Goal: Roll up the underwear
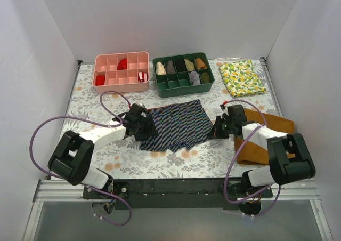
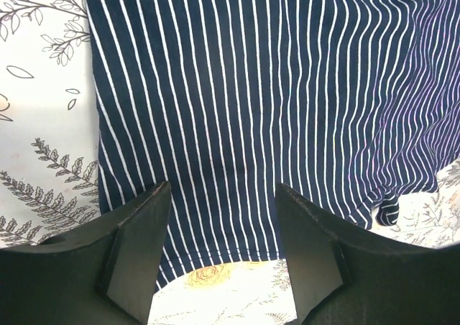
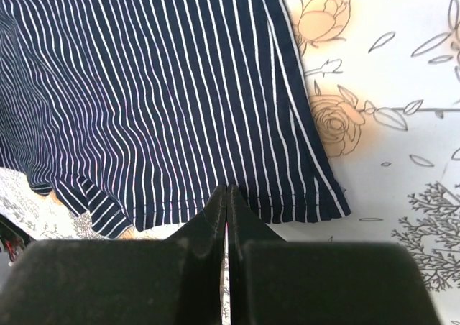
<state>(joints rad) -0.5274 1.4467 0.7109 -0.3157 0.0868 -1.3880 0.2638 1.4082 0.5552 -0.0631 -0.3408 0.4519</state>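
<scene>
The underwear (image 1: 176, 125), dark navy with thin stripes, lies spread flat on the flowered table cover in the middle. My left gripper (image 1: 146, 128) is open at its left edge. In the left wrist view the fingers (image 2: 144, 224) stand wide apart over the cloth's hem (image 2: 273, 109), with nothing between them (image 2: 223, 190). My right gripper (image 1: 214, 130) is at the underwear's right edge. In the right wrist view it (image 3: 227, 191) is shut, fingertips together right at the hem of the flat cloth (image 3: 158, 102). No cloth shows pinched or lifted.
A pink divided tray (image 1: 121, 54) and a green divided tray (image 1: 184, 92) with rolled items stand at the back. A yellow lemon-print cloth (image 1: 242, 77) lies back right. A mustard-brown cloth (image 1: 278, 123) lies under my right arm. Purple cables loop beside both arms.
</scene>
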